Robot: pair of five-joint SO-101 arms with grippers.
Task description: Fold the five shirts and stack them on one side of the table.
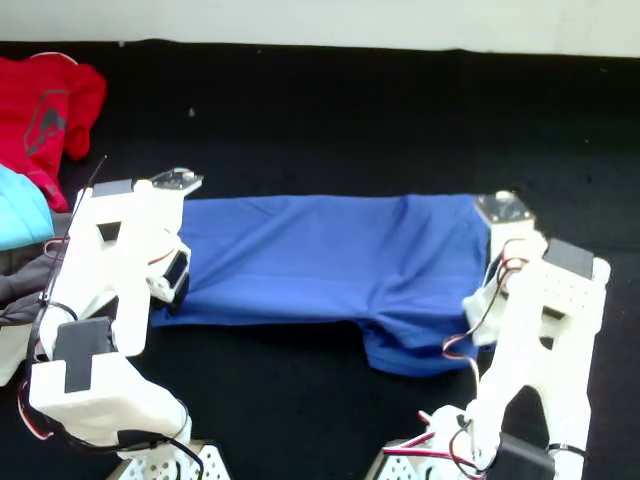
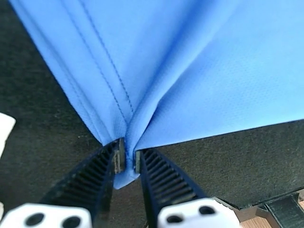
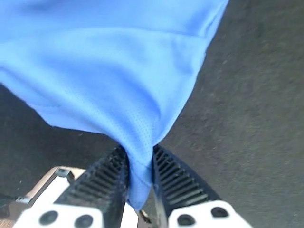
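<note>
Black cloth (image 1: 330, 100) covers the whole table I work on. Closest to me, my left gripper (image 2: 127, 161) is pinched tight on a corner of the blue shirt (image 2: 190, 61). A little tip of cloth pokes out behind its fingers. My right gripper (image 3: 140, 175) is squeezed on another bit of the same shirt, with a bunch of cloth caught between its fingers. The blue shirt stretches between the two grippers in one long band. A folded flap of it lies on the table close to the right gripper. Farther off, past the left gripper and out to its side, sits a pile: a grey cloth (image 1: 18, 285), then a light blue shirt (image 1: 18, 210), then a red shirt (image 1: 45, 105) farthest away.
</note>
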